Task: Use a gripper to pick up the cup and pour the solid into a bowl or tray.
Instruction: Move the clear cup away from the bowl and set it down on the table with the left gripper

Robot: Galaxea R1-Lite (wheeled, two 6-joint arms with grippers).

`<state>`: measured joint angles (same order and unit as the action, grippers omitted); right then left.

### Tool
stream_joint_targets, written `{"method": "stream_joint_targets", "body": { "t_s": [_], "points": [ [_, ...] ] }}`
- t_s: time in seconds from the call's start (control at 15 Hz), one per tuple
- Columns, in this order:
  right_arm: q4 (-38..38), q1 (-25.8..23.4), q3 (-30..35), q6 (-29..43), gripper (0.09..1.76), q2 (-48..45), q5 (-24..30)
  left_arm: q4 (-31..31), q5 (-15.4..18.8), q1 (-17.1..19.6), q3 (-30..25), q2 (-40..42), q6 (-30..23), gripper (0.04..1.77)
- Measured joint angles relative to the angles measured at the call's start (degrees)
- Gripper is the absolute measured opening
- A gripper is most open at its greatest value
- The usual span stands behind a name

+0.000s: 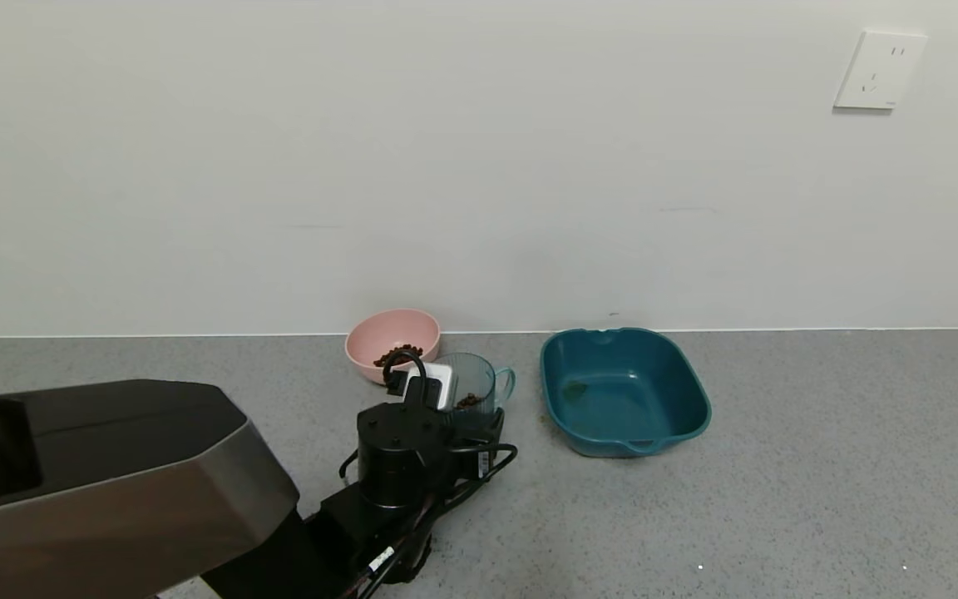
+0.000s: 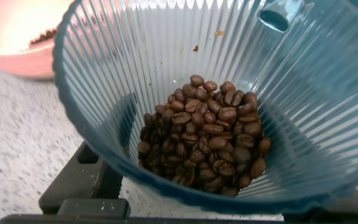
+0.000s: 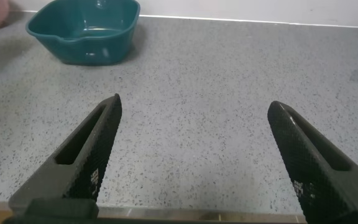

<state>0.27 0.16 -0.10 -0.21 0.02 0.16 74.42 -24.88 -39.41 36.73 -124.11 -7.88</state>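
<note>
The cup, a ribbed translucent blue-grey mug with its handle to the right, is held upright above the grey surface just in front of the pink bowl. My left gripper reaches in from the near side and is shut on the cup. In the left wrist view the cup fills the picture, with a black finger beside its lower wall. The solid, brown beans, lies heaped in the cup's bottom. A few beans also lie in the pink bowl. My right gripper is open and empty over bare surface.
A larger teal basin sits to the right of the cup, and also shows in the right wrist view. A white wall runs close behind the bowl and basin. The robot's grey arm fills the near left.
</note>
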Motion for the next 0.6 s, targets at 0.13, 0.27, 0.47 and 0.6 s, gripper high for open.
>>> {"method": "stream_joint_targets", "body": {
  "t_s": [0.13, 0.27, 0.47, 0.6],
  "points": [
    [0.0, 0.0, 0.0, 0.0, 1.71, 0.0, 0.0, 0.1, -0.1, -0.4, 0.4, -1.7, -1.4, 1.32],
    [0.0, 0.0, 0.0, 0.0, 1.71, 0.0, 0.0, 0.2, -0.1, -0.5, 0.7, -3.1, -1.8, 1.32],
    [0.0, 0.0, 0.0, 0.0, 1.71, 0.0, 0.0, 0.2, -0.1, -0.5, 1.2, -4.6, -2.5, 1.32],
    [-0.1, 0.0, 0.0, 0.0, 1.71, 0.0, 0.0, 0.2, -0.2, -0.4, 1.4, -5.1, -2.5, 1.32]
  ]
}}
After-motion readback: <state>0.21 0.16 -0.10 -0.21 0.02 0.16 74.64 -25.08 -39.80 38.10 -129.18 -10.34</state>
